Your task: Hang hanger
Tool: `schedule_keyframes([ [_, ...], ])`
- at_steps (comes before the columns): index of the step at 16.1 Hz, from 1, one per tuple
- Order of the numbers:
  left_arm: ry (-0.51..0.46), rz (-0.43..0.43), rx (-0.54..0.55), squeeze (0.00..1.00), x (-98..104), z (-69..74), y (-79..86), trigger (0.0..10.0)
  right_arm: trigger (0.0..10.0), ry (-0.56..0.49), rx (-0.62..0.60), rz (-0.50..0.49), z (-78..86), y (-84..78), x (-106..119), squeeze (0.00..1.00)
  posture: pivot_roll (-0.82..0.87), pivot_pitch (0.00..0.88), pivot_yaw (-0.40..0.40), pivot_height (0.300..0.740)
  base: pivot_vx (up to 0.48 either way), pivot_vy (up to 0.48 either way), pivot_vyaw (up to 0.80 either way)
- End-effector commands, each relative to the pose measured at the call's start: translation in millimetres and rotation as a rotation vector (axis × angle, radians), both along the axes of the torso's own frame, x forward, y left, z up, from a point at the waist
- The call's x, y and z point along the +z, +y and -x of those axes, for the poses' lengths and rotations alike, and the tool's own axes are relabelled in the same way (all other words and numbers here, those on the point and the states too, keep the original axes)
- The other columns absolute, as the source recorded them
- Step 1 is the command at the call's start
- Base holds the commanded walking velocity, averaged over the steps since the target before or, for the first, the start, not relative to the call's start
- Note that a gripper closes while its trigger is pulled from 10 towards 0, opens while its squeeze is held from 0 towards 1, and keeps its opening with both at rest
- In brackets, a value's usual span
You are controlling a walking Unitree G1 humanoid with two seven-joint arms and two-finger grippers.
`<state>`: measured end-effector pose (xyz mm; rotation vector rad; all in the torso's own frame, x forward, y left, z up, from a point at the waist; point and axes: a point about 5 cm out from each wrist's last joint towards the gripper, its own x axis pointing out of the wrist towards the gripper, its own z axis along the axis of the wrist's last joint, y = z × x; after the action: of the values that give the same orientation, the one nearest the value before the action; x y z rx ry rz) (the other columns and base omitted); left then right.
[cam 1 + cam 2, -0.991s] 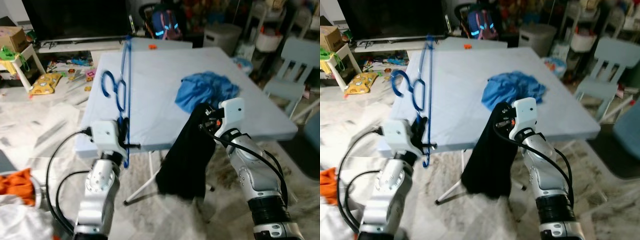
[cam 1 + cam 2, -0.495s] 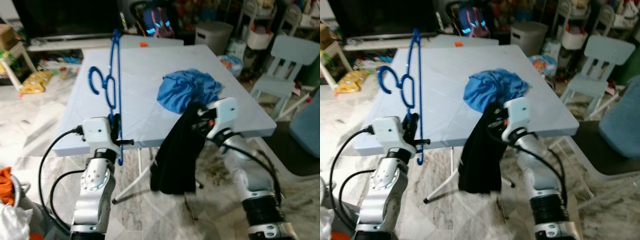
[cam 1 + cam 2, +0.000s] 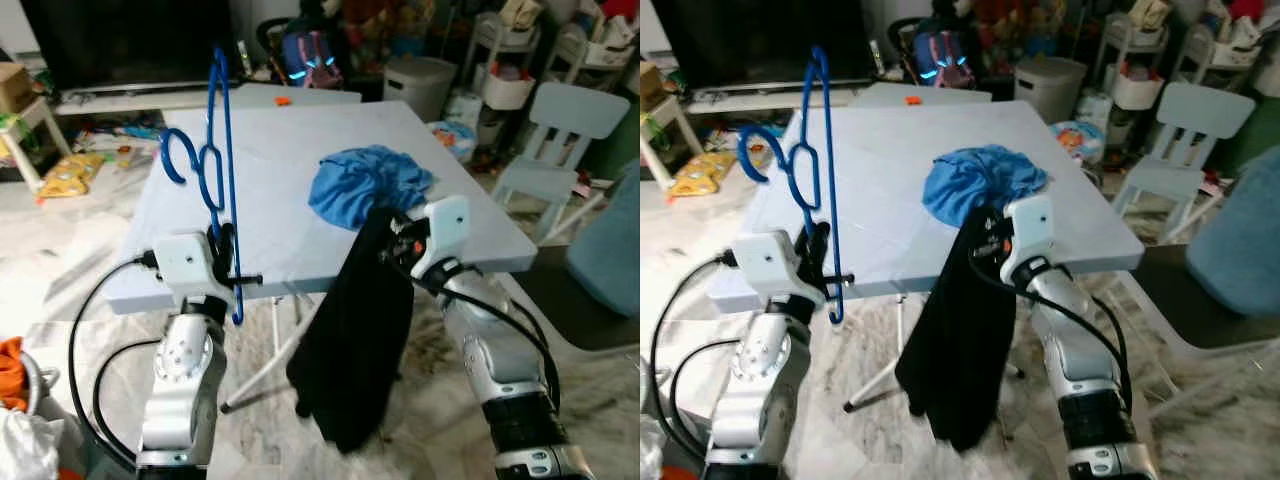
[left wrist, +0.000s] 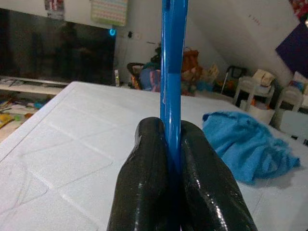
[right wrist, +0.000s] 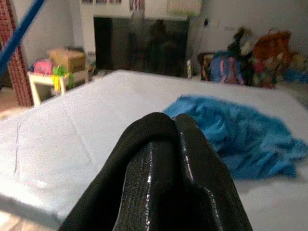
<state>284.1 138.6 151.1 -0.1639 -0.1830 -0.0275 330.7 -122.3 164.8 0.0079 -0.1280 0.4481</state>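
Left eye view: one blue hanger (image 3: pixel 220 160) is being clamped by the left gripper (image 4: pixel 169 144); one black garment (image 3: pixel 355 340) is being pinched by the right gripper (image 5: pixel 168 130); one blue cloth (image 3: pixel 368 185) is lying on the table (image 3: pixel 280 150).

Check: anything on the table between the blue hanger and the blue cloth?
Nothing: bare table separates the blue hanger from the blue cloth, seen in both eye views.

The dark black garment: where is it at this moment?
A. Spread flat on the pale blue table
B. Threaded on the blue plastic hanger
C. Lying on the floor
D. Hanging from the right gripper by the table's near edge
D: the black garment hangs down from the right gripper, whose fingers are shut on it, while the left gripper separately holds the blue plastic hanger upright.
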Motion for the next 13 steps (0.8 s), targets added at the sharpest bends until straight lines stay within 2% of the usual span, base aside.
schedule_keyframes([
  [1, -0.047, 0.0, -0.009, 0.0, 14.0, -2.2, -0.6, 10.0, 10.0, -0.109, -0.009, -0.049, -3.7, -0.2, 30.7, 0.0, -0.08, 0.0, -0.002, 0.74, 0.334, 0.0, 0.0],
  [4, -0.086, 0.003, 0.0, 0.0, 27.1, -4.1, 0.4, 10.0, 10.0, -0.158, -0.005, -0.078, -7.1, 2.7, 48.6, 0.0, -0.07, 0.006, -0.007, 0.74, 0.333, 0.0, 0.0],
  [13, -0.067, 0.004, 0.01, 0.0, 25.4, -2.0, 0.1, 10.0, 10.0, -0.17, 0.01, -0.108, -8.1, 7.8, 57.1, 0.0, -0.07, 0.01, -0.011, 0.74, 0.336, 0.0, 0.0],
])
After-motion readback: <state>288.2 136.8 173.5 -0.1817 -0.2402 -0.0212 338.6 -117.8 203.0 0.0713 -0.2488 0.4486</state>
